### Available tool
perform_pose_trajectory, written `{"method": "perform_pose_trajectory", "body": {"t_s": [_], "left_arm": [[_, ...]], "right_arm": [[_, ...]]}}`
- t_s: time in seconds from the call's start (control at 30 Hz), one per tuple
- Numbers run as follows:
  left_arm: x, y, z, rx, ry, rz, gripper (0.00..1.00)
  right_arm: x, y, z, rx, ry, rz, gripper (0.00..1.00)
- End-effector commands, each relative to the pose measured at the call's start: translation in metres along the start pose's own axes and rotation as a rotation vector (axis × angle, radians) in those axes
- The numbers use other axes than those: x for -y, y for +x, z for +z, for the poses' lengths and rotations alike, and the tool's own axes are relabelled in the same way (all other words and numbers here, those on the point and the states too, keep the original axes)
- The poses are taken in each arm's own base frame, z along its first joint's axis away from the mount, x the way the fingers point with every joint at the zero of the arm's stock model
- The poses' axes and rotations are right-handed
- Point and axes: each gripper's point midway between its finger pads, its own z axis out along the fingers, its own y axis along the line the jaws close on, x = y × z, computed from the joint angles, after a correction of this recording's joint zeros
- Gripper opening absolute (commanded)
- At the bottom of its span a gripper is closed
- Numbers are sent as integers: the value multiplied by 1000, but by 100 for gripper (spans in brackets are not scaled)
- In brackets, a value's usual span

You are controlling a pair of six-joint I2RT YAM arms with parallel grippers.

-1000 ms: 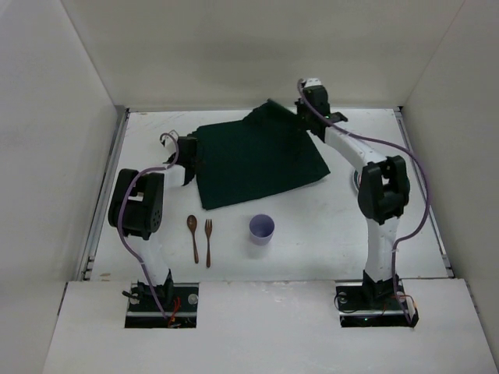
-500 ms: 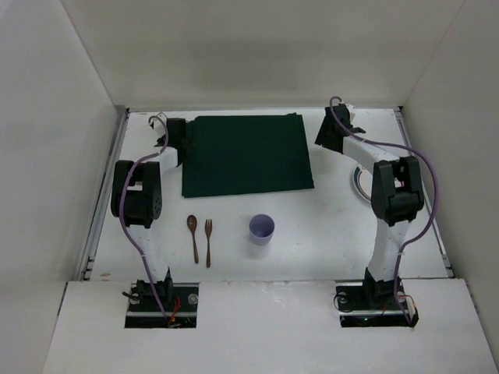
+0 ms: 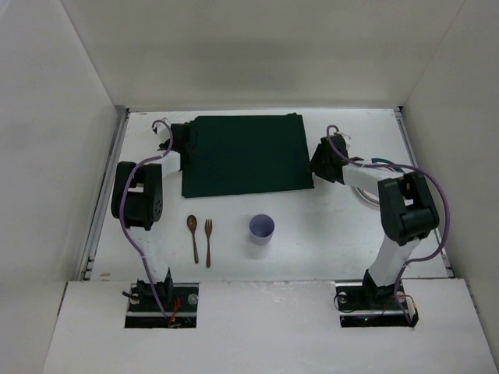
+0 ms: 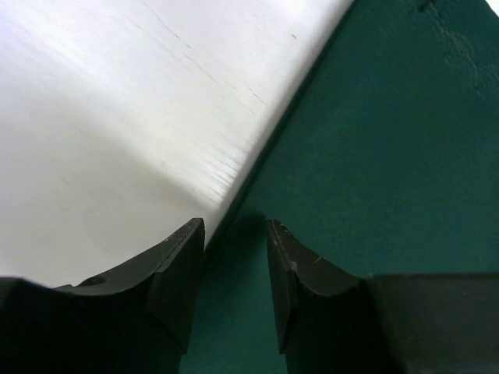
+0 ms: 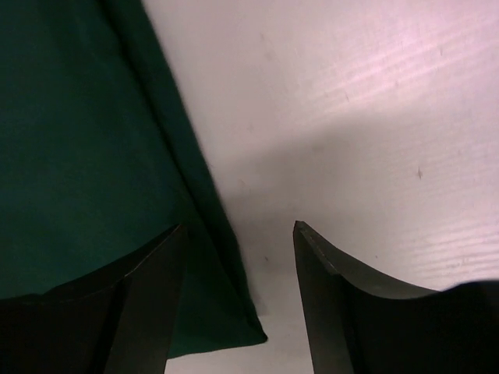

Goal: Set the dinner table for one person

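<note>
The dinner table is a white top. On its far middle a dark green placemat lies flat. My left gripper sits low at the mat's left edge. In the left wrist view it is open, the fingers narrowly apart astride that edge of the placemat. My right gripper hangs by the mat's near right corner. It is open wide and empty over the placemat corner and bare table.
A wooden spoon and a wooden fork lie side by side at the near left. A lilac cup stands near the middle. A plate shows partly under the right arm. White walls enclose the table.
A second ago both grippers held the mat, folded and lifted. It now lies flat and square. Both grippers have opened and let go, and the right one has drawn back along the mat's right edge.
</note>
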Motion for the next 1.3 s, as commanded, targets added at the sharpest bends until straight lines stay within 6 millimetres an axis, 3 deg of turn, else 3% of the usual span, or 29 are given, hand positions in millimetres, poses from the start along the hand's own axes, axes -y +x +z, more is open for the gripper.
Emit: {"method": "perform_pose_trajectory", "body": {"t_s": [0.0,0.13,0.23,0.3,0.43,0.53,0.7,0.83,1.07,1.27], "left_arm": [[10,2,-5,7,26,3,34],[17,9,-3,-4,39,7,31],[21,12,0,-14,46,7,29],[25,16,1,-22,55,9,27],[39,24,0,-37,84,14,26],[52,32,-2,-45,104,31,25],[66,47,-13,-61,134,49,24],[61,54,-26,-65,141,21,23],[26,61,-48,-56,113,-48,21],[20,58,-55,-42,113,-38,21]], "right_arm": [[-10,0,-10,22,-81,76,61],[-10,7,-13,6,-91,85,56],[-19,18,-10,-47,-135,113,46],[-24,26,-9,-78,-169,152,33],[-15,18,-11,-76,-202,258,13],[-5,6,-19,-43,-219,317,5],[25,-7,-30,27,-172,362,2],[48,-12,-35,59,-139,394,2],[57,-2,-35,46,-125,395,4],[58,0,-39,50,-125,394,4]]}}
